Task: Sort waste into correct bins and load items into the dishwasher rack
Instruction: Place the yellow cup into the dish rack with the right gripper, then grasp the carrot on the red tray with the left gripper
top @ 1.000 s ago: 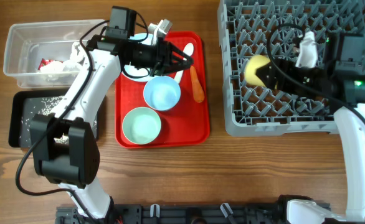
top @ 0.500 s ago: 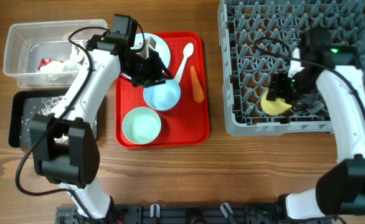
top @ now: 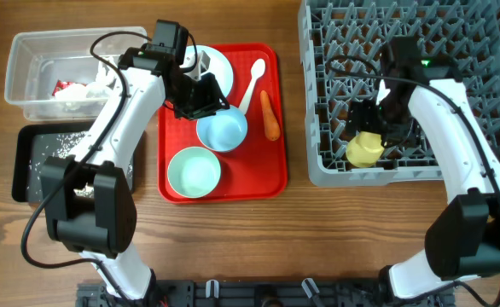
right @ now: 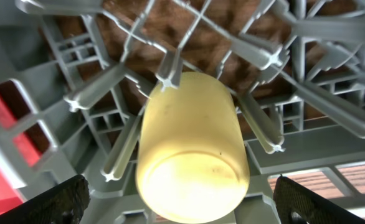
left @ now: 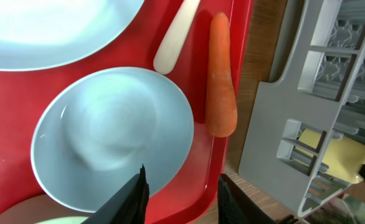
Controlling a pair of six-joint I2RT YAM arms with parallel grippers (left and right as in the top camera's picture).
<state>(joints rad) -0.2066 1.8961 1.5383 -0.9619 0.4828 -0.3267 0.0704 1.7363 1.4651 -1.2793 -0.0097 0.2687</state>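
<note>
Down at the front edge of the grey rack (top: pixel 335 175), I'm seeing the yellow cup (top: pixel 365 149) standing upside down among the pegs, its closed end facing my right wrist camera. The right jaws are standing spread wide, one fingertip (right: pixel 64 199) off to each side of the cup and neither touching it; the cup is resting on the rack's grid just ahead of them.

Across on the red tray (top: pixel 267 170), the left jaws are hovering over the light blue bowl (top: pixel 222 128), parted a little with nothing pinched. One fingertip (left: pixel 136 196) is hanging over the bowl's inside and the other over the tray floor beside it, so the bowl's rim is running beneath the gap. The carrot (top: pixel 270 115) is lying just beside that bowl, with the white spoon (top: pixel 252 81) next to it. The pale green bowl (top: pixel 194 170) is sitting at the tray's front, apart from the jaws.
</note>
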